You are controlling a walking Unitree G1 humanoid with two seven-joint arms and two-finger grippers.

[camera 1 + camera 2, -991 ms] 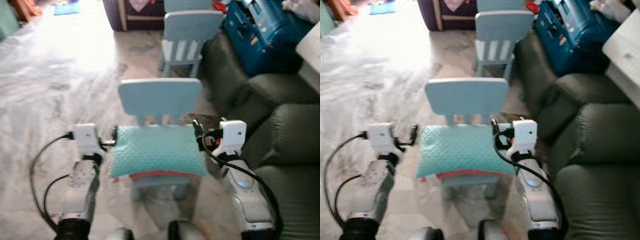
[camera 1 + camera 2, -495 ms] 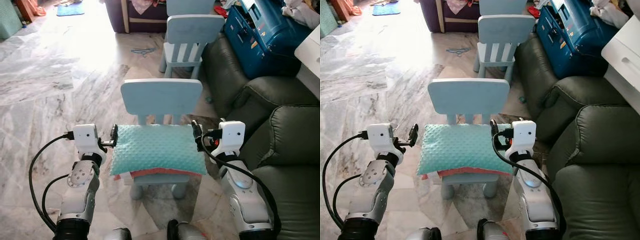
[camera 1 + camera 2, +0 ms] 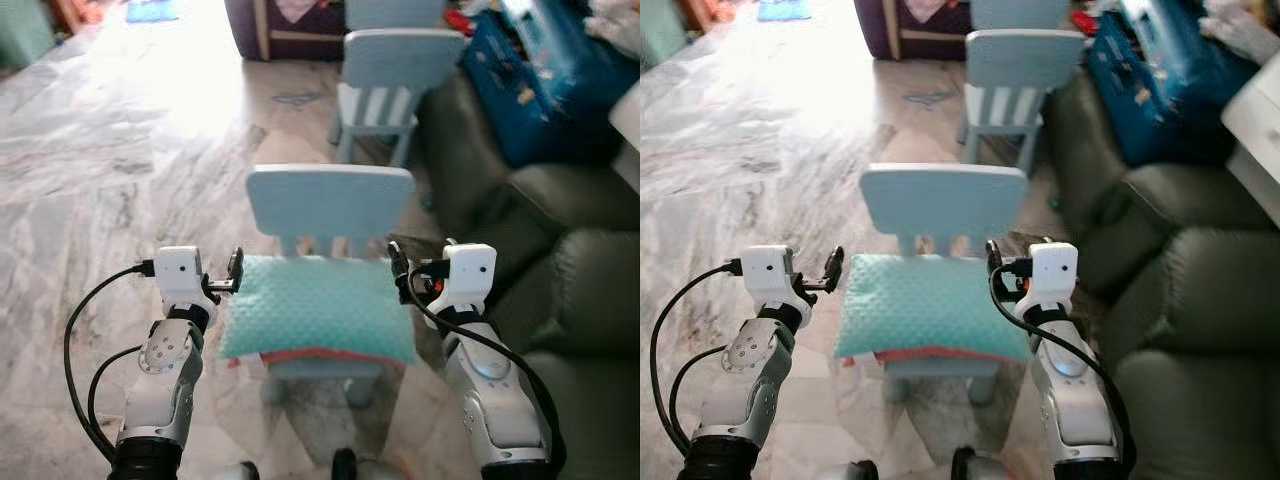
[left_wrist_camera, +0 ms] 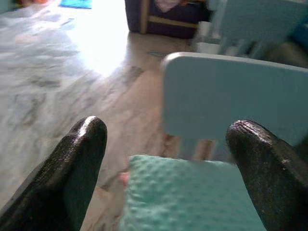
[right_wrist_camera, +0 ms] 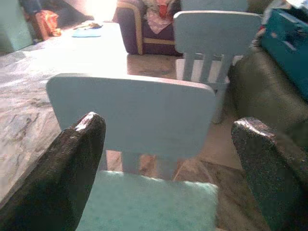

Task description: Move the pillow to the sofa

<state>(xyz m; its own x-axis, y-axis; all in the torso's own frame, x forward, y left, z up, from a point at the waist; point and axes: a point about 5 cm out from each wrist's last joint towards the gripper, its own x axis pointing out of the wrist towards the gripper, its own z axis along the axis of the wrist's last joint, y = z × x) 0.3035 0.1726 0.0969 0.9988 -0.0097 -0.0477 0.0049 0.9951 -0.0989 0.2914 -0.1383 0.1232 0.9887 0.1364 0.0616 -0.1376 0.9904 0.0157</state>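
A teal dimpled pillow (image 3: pixel 318 308) lies flat on the seat of a small light-blue chair (image 3: pixel 330 200), with an orange-red layer under its front edge. My left gripper (image 3: pixel 234 270) is at the pillow's back left corner and my right gripper (image 3: pixel 396 264) is at its back right corner. In the left wrist view the left gripper (image 4: pixel 168 127) is open, and the pillow (image 4: pixel 187 197) lies low between its fingers. The right gripper (image 5: pixel 171 125) is open in the right wrist view, above the pillow (image 5: pixel 149 204), facing the chair back (image 5: pixel 132 113). Whether either gripper touches the pillow I cannot tell.
A dark olive sofa (image 3: pixel 585 300) fills the right side, close to the chair. A blue case (image 3: pixel 560 80) lies on its far end. A second light-blue chair (image 3: pixel 395 70) stands behind the first. Marble floor (image 3: pixel 110 180) spreads open to the left.
The whole picture has shifted a little and is blurred, so the camera moved. Both grippers stay open at the pillow's two back corners, and the pillow rests where it was.
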